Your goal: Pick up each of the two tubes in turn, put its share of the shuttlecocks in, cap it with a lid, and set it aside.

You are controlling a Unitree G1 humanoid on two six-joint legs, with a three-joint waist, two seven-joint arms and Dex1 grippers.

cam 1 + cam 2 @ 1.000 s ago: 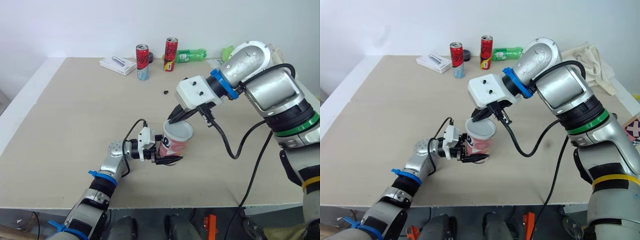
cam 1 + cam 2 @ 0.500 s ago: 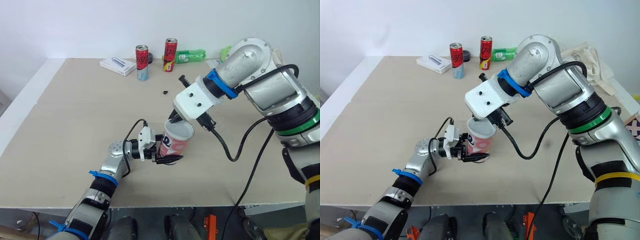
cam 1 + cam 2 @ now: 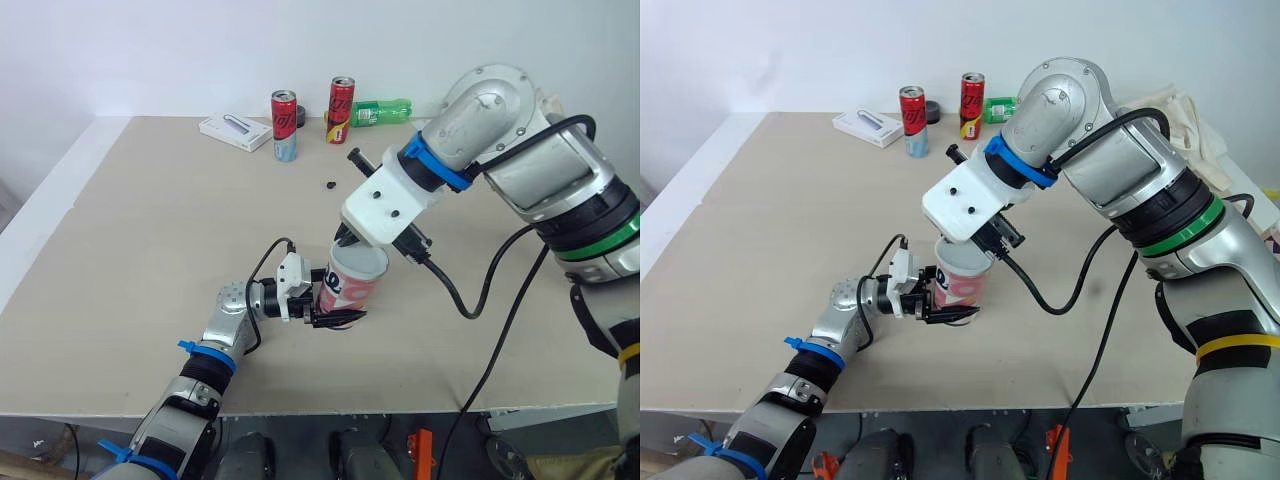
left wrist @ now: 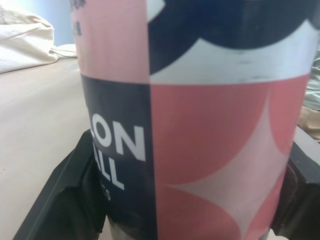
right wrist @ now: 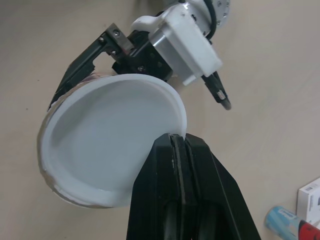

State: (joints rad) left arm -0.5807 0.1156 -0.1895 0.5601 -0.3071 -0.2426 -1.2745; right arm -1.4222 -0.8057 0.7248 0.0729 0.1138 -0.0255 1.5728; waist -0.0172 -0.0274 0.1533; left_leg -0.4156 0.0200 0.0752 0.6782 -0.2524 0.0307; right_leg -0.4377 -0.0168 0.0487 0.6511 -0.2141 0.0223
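Just below the middle of the head view the tube [image 3: 347,290] stands on the table [image 3: 150,230]. Its lower part is clamped between the two fingers of the left gripper [image 3: 337,319], which comes in from the lower left. The right gripper [image 5: 178,142] reaches down from the upper right, its fingers pinched tight on the rim of the white lid [image 5: 110,145], which lies over the tube's mouth. In the right wrist view the lid looks tilted, the pinched side riding higher than the far side, so I would say it is not yet seated all round. That is where it could go wrong. If the arm presses down with the lid cocked like that, one edge may bite while the other pops up, or the lid may jam crooked. The push would also land off the tube's centre, and since the hold is low down, the top could lean and the tube twist or slide in the grip. Letting go too soon would leave the lid loose, and pulling away with the fingers closed would lift it straight off. The black cable [image 3: 455,295] hanging just right of the tube might brush it when the arm pulls back. What is inside the tube I cannot tell.
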